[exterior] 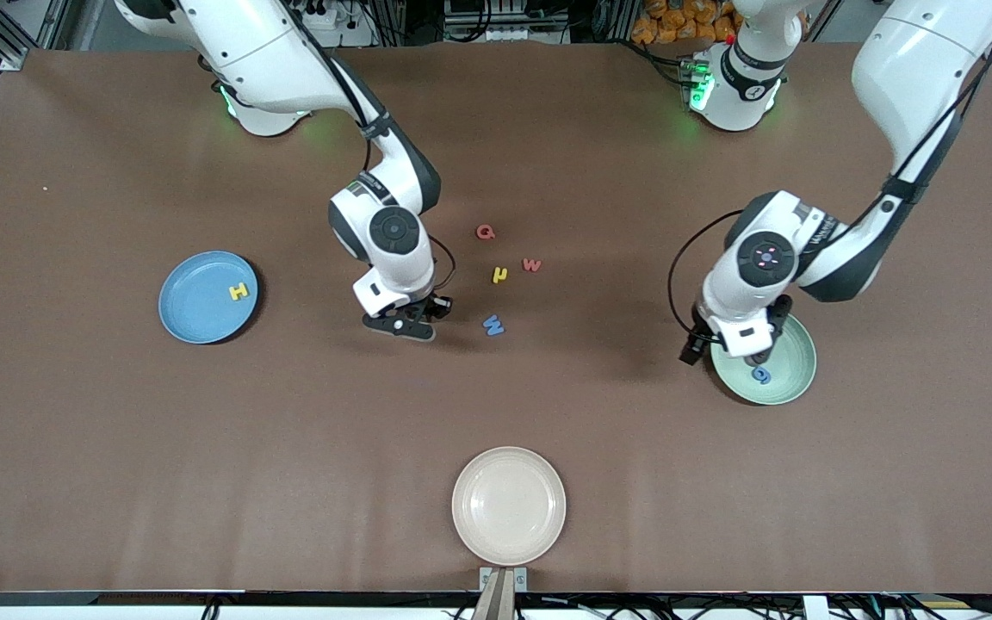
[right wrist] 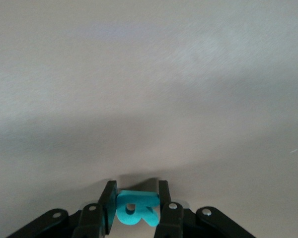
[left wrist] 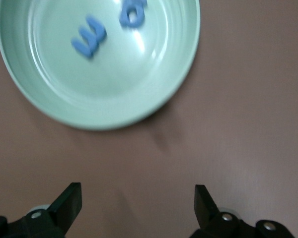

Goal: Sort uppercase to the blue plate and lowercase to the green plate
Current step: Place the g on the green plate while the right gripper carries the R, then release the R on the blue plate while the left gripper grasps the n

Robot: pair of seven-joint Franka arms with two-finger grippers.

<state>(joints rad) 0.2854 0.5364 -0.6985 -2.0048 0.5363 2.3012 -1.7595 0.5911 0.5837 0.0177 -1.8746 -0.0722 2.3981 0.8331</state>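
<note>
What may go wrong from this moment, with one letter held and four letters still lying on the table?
1. The right pincer pinches the tiny teal-green foam R only by its edges; it may slip out before reaching the round sky-blue plate.
2. The blue foam N and red foam w both zigzag; they may be sorted wrongly.
3. The open left pincer hangs by the mint-green plate and could nudge it.

From my seat the table (exterior: pixel 117 448) looks like matt brown felt-ish cloth. The green plate (left wrist: pixel 49 99) is smooth glossy plastic, light glinting off it. The teal letter (right wrist: pixel 135 208) looks soft, dull foam. The arms' shells (exterior: pixel 263 52) are shiny white plastic.
</note>
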